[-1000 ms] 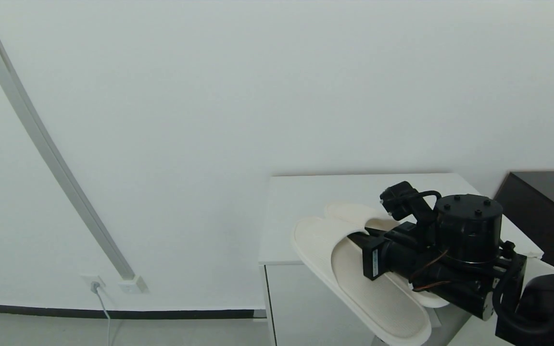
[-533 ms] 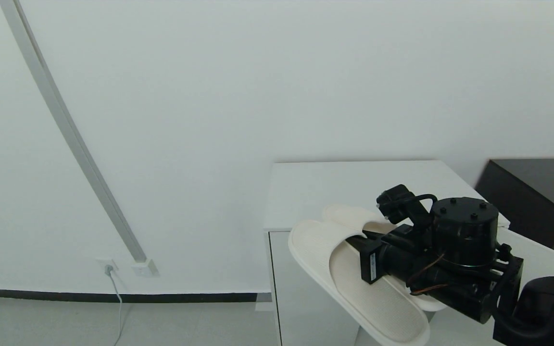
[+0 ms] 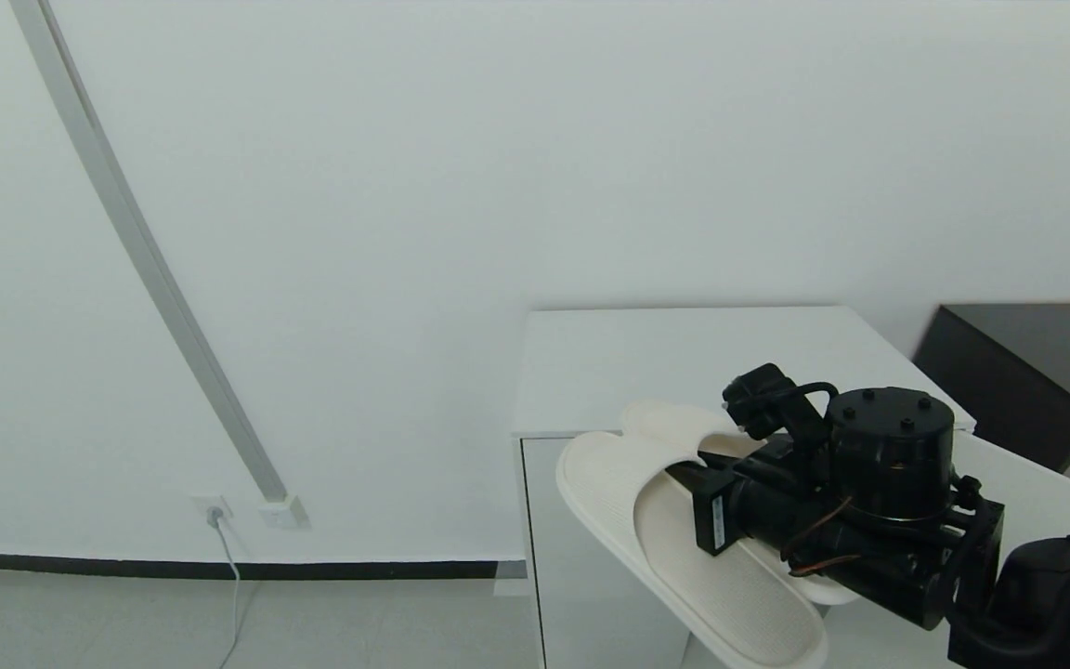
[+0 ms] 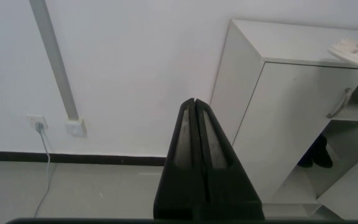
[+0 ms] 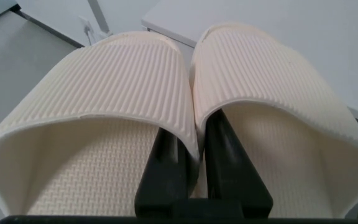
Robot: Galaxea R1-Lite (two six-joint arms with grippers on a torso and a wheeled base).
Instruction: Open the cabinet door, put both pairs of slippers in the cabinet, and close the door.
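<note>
Up close, right gripper (image 5: 193,155) pinches the slippers (image 5: 135,81) together; left gripper (image 4: 194,107) closed, empty, facing open cabinet (image 4: 291,106).

Head view above cabinet (image 3: 684,362), left wrist view lower — same cabinet, right wrist view close on slippers (image 5: 129,81)

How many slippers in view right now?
2 for sure: one cream slipper and its mate side by side, inner edges pinched in the right gripper, in front of the white cabinet. A dark shape inside the cabinet might be more; can't tell.
</note>
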